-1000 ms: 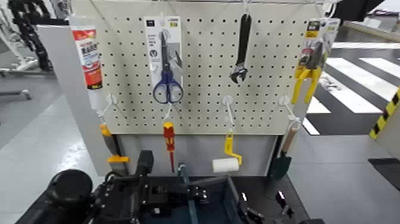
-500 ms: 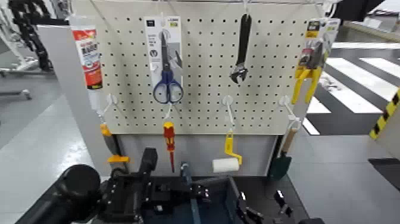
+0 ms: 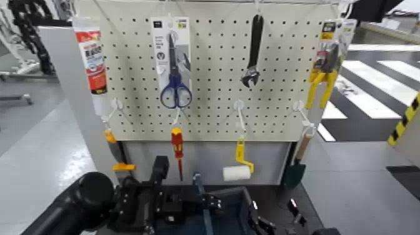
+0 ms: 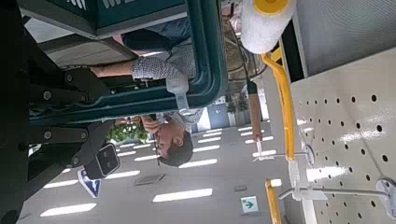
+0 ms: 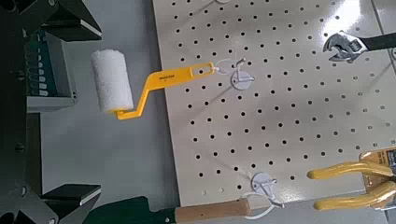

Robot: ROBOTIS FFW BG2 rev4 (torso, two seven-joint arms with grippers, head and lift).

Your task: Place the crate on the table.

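The dark blue-grey crate [image 3: 232, 207] with its thin upright handle [image 3: 199, 187] sits low in the head view, below the pegboard. My left gripper [image 3: 164, 203] is shut on the crate's raised handle. In the left wrist view its black fingers [image 4: 56, 89] clamp the teal handle [image 4: 201, 56]. At the crate's right end is my right gripper [image 3: 269, 224]. The right wrist view shows that gripper [image 5: 56, 117] open, jaws wide apart, with a ribbed end of the crate [image 5: 47, 70] between them. A dark strip of the table [image 3: 278, 197] shows to the right of the crate.
The cream pegboard [image 3: 212, 119] stands close behind, hung with scissors [image 3: 175, 75], a wrench [image 3: 253, 53], a red screwdriver [image 3: 177, 147] and a yellow paint roller [image 3: 237, 170] just above the crate. A person in a checked shirt [image 4: 168, 79] appears in the left wrist view.
My left arm has pushed in and to the right, and the crate and its handle have shifted right with it. The right gripper has stayed put.
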